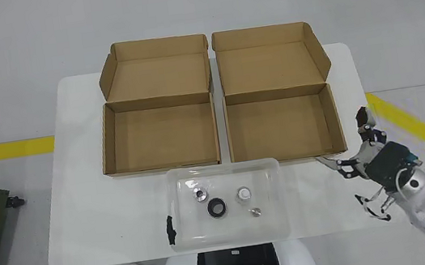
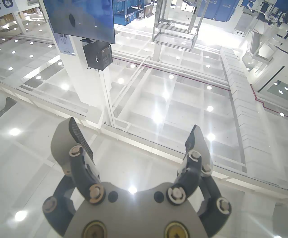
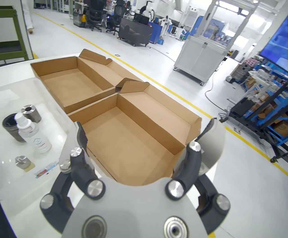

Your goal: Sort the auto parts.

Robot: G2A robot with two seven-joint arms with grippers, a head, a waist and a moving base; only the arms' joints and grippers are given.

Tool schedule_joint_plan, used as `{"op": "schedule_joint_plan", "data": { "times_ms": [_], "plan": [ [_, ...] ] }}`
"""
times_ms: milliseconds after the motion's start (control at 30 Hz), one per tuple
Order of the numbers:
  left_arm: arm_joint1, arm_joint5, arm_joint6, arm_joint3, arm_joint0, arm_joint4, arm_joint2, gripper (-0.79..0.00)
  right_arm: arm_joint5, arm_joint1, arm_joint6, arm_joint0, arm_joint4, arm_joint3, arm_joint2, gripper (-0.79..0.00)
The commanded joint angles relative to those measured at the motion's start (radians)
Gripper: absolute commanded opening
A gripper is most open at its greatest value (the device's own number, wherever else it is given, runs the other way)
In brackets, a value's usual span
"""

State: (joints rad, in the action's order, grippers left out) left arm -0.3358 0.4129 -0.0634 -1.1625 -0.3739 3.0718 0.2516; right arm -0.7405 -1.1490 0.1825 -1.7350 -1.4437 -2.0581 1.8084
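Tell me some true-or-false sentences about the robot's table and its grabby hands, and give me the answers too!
1. Both cardboard boxes are empty. True.
2. The clear tray holds four small parts. True.
3. The right gripper is holding a black ring. False: the right gripper has its fingers open and empty, and the black ring lies in the clear tray.
4. The tray sits inside one of the boxes. False: it stands on the table, in front of the boxes on the robot's side.
5. The left gripper has its fingers open. True.
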Motion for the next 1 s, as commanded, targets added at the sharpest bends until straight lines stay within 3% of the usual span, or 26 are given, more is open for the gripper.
{"op": "schedule_joint_plan", "data": {
  "times_ms": [0,600,967],
  "plan": [
    [0.000,0.000,0.000,0.000,0.000,0.000,0.000,0.000,-0.037,0.003,-0.034,0.016,0.002,-0.005,-0.025,0.000],
    [0.000,0.000,0.000,0.000,0.000,0.000,0.000,0.000,-0.272,0.019,-0.332,0.203,0.021,-0.070,-0.357,0.000],
    [0.000,0.000,0.000,0.000,0.000,0.000,0.000,0.000,-0.272,0.053,-0.436,0.267,-0.033,-0.030,-0.519,0.000]
  ]
}}
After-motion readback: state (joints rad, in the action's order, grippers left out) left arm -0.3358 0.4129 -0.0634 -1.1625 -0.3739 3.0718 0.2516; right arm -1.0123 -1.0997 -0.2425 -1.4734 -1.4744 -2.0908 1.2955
